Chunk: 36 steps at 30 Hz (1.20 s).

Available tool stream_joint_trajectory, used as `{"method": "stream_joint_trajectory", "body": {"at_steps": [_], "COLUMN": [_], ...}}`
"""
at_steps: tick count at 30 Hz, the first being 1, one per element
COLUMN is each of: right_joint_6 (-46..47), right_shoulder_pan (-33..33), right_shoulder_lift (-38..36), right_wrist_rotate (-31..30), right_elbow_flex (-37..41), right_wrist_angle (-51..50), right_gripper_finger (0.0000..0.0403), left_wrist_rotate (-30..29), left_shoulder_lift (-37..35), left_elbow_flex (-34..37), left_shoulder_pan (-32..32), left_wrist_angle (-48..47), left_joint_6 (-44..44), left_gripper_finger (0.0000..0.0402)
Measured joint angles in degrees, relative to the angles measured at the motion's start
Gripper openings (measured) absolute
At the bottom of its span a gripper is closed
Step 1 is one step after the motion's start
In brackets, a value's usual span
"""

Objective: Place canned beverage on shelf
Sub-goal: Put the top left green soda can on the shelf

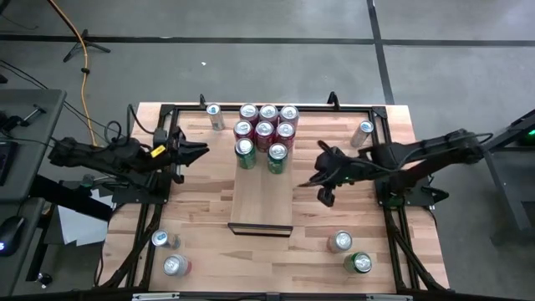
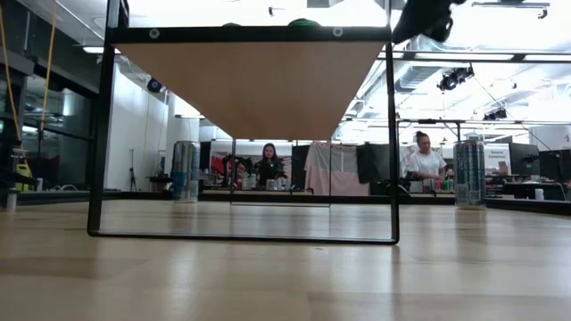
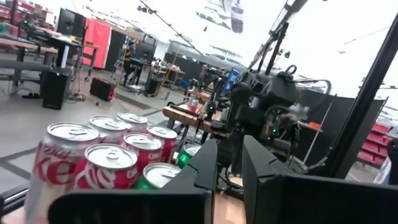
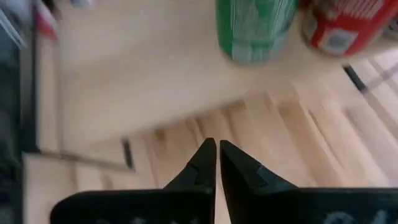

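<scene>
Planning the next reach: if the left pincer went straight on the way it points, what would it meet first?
Hard to say; the shut left pincer points roughly toward the cluster of cans on the shelf, though height is unclear, so whether it would meet them or pass over can't be told.

High cam straight down on whole table point(image 1: 334, 209), low cam table-level facing room, wrist cams close, both see cans point(image 3: 118, 155).

Red and green cans point(image 1: 265, 132), pale shelf point(image 1: 261, 196)

Both arms raised above the table, left gripper point(image 1: 203, 150) and right gripper point(image 1: 323, 178) fingers closed, empty.
</scene>
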<state>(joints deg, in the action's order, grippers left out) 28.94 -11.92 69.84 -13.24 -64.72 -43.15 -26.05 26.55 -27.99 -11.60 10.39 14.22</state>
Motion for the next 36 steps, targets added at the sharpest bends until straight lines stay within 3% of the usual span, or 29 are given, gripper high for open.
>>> {"method": "stream_joint_trajectory", "body": {"at_steps": [4, 6, 11, 20, 36], "right_joint_6": [0.4, -2.2, -6.4, -11.4, -12.1], "right_shoulder_pan": [2.0, 3.1, 5.9, 9.7, 11.5], "right_shoulder_lift": [-5.0, -5.3, -2.8, 3.4, 4.9], "right_wrist_rotate": [-0.2, -0.8, -3.9, -2.5, 0.2], "right_elbow_flex": [8.8, 11.5, 14.7, 14.7, 14.7], "right_wrist_angle": [17.6, 21.4, 25.4, 34.6, 41.4], "right_gripper_finger": [0.0002, 0.0001, 0.0, 0.0, 0.0], "left_wrist_rotate": [-0.1, -0.1, -0.4, -3.1, -4.5], "left_shoulder_lift": [-0.7, -0.7, 0.6, 2.7, 11.4], "left_elbow_flex": [1.1, 1.1, 1.1, 1.1, 1.1], "left_shoulder_pan": [0.0, 0.0, 0.0, 0.0, 1.3], "left_wrist_angle": [-1.4, -4.1, -12.4, -12.8, -16.8], "left_joint_6": [-3.4, -5.4, -9.8, -8.3, -3.9], "left_gripper_finger": [0.0003, 0.0003, 0.0001, 0.0001, 0.0]}}
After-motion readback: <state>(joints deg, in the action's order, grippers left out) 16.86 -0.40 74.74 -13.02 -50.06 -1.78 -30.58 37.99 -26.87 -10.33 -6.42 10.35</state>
